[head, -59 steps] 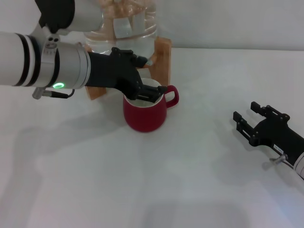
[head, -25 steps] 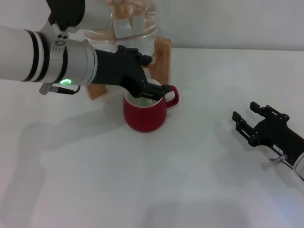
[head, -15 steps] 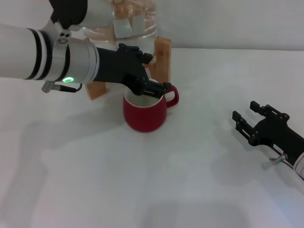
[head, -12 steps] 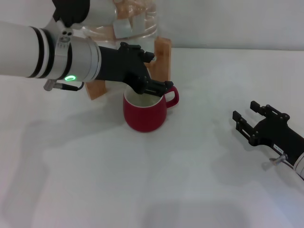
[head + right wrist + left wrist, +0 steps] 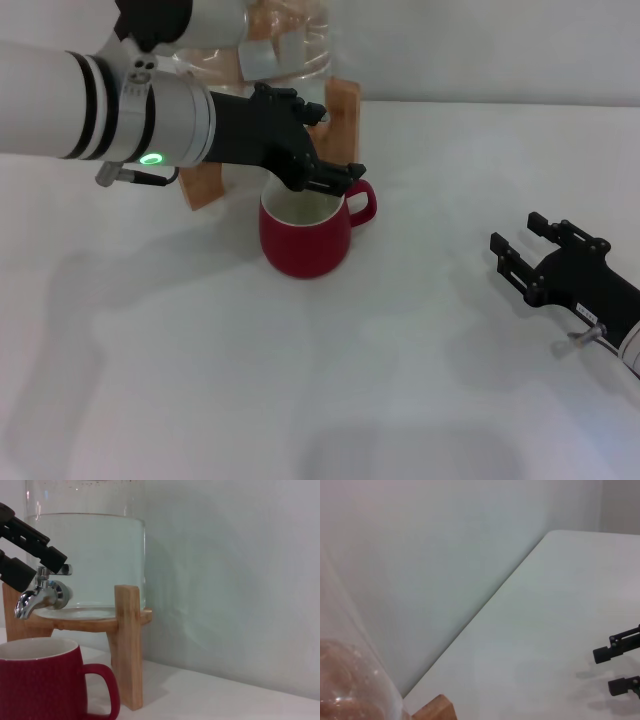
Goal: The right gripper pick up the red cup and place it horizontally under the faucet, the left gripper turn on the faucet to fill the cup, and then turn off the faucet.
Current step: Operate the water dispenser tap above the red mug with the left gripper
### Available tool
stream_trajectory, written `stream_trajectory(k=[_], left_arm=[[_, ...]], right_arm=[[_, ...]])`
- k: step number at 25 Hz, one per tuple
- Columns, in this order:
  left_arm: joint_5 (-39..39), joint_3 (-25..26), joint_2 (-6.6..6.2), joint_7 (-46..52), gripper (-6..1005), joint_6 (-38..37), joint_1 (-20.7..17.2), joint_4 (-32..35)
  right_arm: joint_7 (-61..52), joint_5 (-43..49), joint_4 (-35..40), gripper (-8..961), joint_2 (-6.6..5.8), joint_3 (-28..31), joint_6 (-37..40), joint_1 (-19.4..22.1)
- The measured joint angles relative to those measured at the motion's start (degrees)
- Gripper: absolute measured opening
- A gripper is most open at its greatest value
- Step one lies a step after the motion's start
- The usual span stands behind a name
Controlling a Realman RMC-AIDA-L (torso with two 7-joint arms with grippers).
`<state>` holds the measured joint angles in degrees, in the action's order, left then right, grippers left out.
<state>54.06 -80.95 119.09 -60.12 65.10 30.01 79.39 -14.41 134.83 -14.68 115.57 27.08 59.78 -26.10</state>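
The red cup (image 5: 305, 235) stands upright on the white table in front of the water jar, handle to the right; it also shows in the right wrist view (image 5: 40, 685), right below the spout. The chrome faucet (image 5: 42, 592) is hidden by my arm in the head view. My left gripper (image 5: 335, 168) hovers over the cup's far rim at the faucet. In the right wrist view its black fingers (image 5: 35, 542) stand apart, one on each side of the lever handle. My right gripper (image 5: 516, 232) lies open and empty on the table at the right.
The clear water jar (image 5: 285, 60) sits in a wooden stand (image 5: 342, 125) at the back of the table against a pale wall. The stand's post (image 5: 127, 645) is just behind the cup's handle. The left wrist view shows the wall, the table and the right gripper's fingertips (image 5: 620, 665).
My left gripper has moved level from over the cup's mouth a little back and to the right, up to the faucet. The cup and the right arm have not moved.
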Motion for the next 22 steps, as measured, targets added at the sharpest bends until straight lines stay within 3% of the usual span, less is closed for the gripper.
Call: stream_trajectory(k=[22], left_arm=[[0.0, -0.4, 0.17, 0.0, 876, -2.9, -0.2, -0.3]], right_arm=[[0.0, 0.0, 0.0, 531, -0.08, -0.1, 1.0, 0.6]])
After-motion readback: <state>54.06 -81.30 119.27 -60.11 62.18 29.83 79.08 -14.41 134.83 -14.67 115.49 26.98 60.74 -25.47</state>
